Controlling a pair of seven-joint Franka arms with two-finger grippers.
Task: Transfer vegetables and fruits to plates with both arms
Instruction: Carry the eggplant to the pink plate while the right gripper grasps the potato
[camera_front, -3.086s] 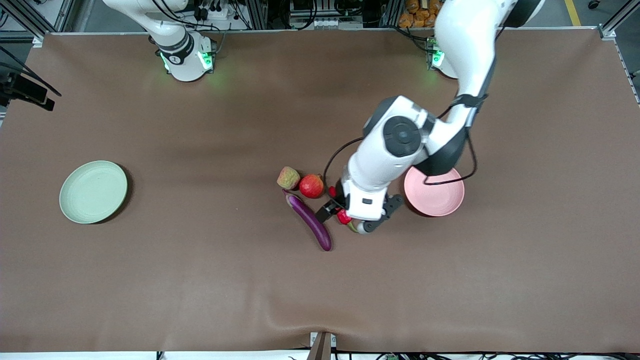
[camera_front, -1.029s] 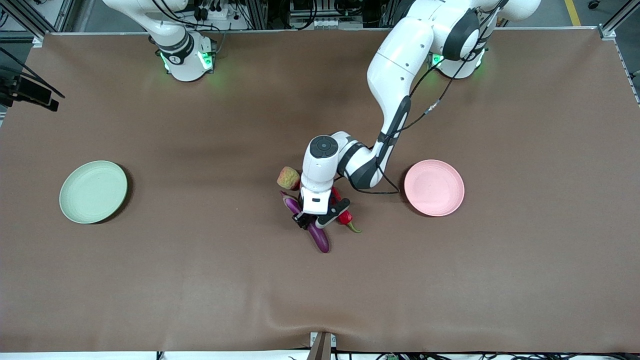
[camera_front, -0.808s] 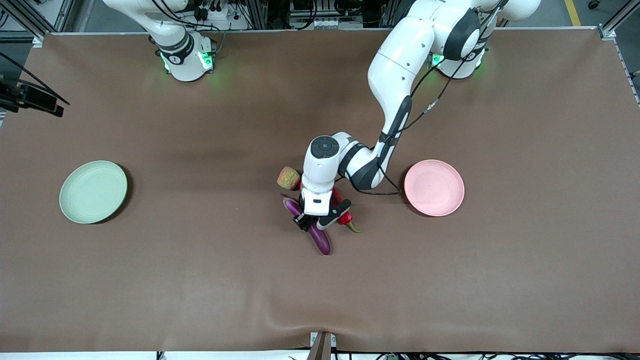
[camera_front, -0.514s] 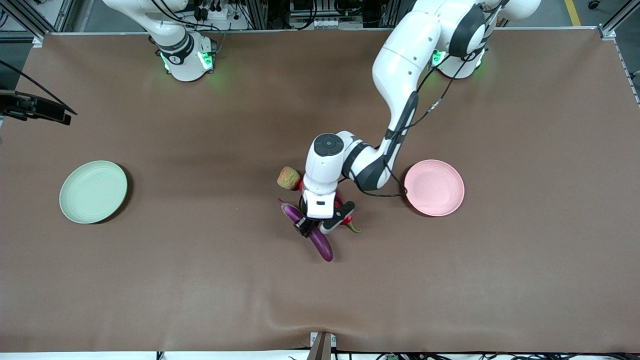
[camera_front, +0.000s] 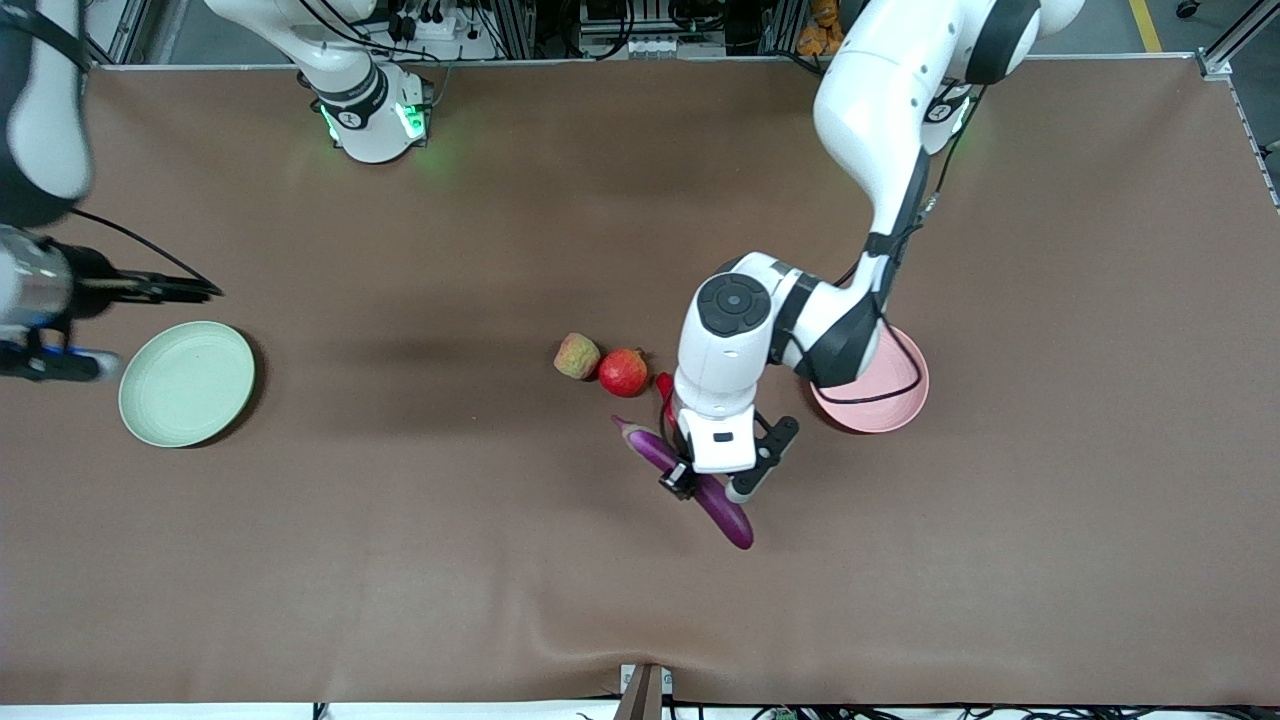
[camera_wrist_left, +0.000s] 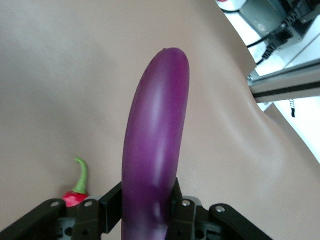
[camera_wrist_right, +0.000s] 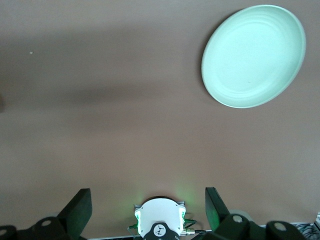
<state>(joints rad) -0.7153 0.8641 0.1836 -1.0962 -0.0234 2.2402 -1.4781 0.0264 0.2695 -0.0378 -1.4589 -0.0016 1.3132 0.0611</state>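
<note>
My left gripper (camera_front: 700, 478) is shut on the middle of the long purple eggplant (camera_front: 732, 525) and holds it in the air, next to the pale pink plate (camera_front: 895, 405), which the arm partly covers. In the left wrist view the eggplant (camera_wrist_left: 157, 130) sticks out between the pads of the left gripper (camera_wrist_left: 147, 205). The red chili (camera_front: 665, 385) lies mostly hidden under that arm; its green stem shows in the left wrist view (camera_wrist_left: 82, 175). The red pomegranate (camera_front: 623, 372) and the peach (camera_front: 577, 356) sit side by side on the table. My right gripper (camera_front: 160, 288) is open and empty, high beside the pale green plate (camera_front: 187, 383).
The brown mat (camera_front: 400, 520) covers the whole table. The right arm's base (camera_front: 370, 115) and the left arm's base stand along the edge farthest from the front camera. The right wrist view shows the green plate (camera_wrist_right: 252, 55) and the right arm's base (camera_wrist_right: 159, 222).
The left gripper has lifted the eggplant off the table and carried it toward the pink plate, uncovering the pomegranate. The right arm has swung in over the table beside the green plate.
</note>
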